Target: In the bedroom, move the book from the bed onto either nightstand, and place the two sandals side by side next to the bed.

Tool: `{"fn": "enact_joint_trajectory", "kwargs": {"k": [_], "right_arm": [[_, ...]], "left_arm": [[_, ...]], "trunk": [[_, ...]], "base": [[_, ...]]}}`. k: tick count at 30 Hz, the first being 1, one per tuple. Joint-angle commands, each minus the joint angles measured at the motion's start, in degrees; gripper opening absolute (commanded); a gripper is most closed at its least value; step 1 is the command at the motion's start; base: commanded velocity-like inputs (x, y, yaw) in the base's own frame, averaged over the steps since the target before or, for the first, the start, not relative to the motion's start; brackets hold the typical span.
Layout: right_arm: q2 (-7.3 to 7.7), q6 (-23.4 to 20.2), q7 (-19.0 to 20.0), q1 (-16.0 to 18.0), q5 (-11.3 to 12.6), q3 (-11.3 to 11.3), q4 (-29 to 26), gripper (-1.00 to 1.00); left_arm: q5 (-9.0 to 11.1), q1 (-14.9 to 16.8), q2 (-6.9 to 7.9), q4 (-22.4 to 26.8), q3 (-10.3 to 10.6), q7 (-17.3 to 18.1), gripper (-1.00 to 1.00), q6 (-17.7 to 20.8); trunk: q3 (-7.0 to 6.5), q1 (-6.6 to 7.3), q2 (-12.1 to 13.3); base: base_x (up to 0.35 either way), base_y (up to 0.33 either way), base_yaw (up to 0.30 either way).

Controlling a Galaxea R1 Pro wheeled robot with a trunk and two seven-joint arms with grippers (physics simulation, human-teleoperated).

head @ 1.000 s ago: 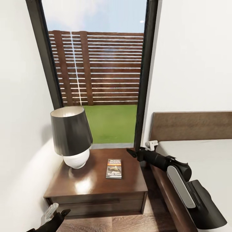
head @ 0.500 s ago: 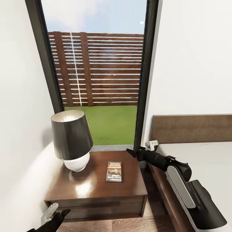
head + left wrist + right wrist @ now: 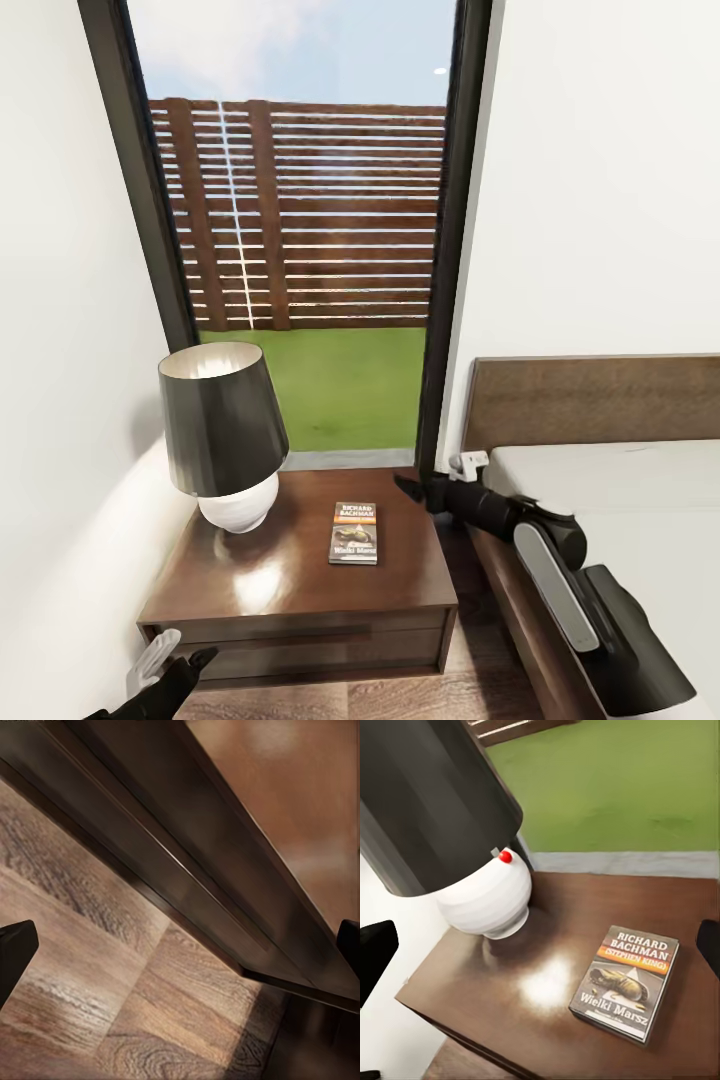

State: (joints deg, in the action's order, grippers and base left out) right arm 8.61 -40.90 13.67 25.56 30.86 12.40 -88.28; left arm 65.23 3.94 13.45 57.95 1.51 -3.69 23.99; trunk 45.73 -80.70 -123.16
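Book (image 3: 354, 532) lies flat on nightstand (image 3: 260, 590) beside lamp (image 3: 222, 435).

**Book lying flat on the nightstand beside the lamp**

The book (image 3: 625, 982) lies cover-up at the lower right of the frame on the glossy brown nightstand (image 3: 502, 994), its white "RICHARD BACHMAN" title above an orange band. The lamp (image 3: 450, 832) fills the upper left: black shade over a round white base carrying a small red button. Book and lamp stand apart. Green grass (image 3: 615, 784) stretches across the upper right. Dark fingertips (image 3: 375, 952) sit at the frame's left and right edges, spread wide.
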Motion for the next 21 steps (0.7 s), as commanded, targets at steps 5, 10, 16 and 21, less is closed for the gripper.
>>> {"fn": "enact_joint_trajectory", "kwargs": {"k": [5,10,16,21], "right_arm": [[0.10,-0.4,0.0,-0.6,-0.1,0.0,0.9,1.00],[0.08,-0.5,0.0,-1.2,-0.1,0.1,1.3,1.00],[0.09,-0.5,0.0,-1.5,-0.1,0.0,1.4,1.00],[0.09,-0.5,0.0,-1.6,-0.1,0.1,1.5,1.00]], "left_arm": [[0.5,0.0,0.07,0.1,0.2,-0.3,1.00,-0.1],[0.5,0.0,0.08,0.1,0.3,-0.2,1.00,-0.1],[0.5,0.0,0.08,0.1,0.4,-0.1,1.00,-0.2],[0.5,0.0,0.08,0.1,0.5,-0.1,1.00,-0.2]], "trunk": [[0.06,0.01,0.0],[0.06,0.01,0.0],[0.06,0.01,0.0],[0.06,0.01,0.0]], "base": [[0.000,0.000,0.000],[0.000,0.000,0.000],[0.000,0.000,0.000],[0.000,0.000,0.000]]}}
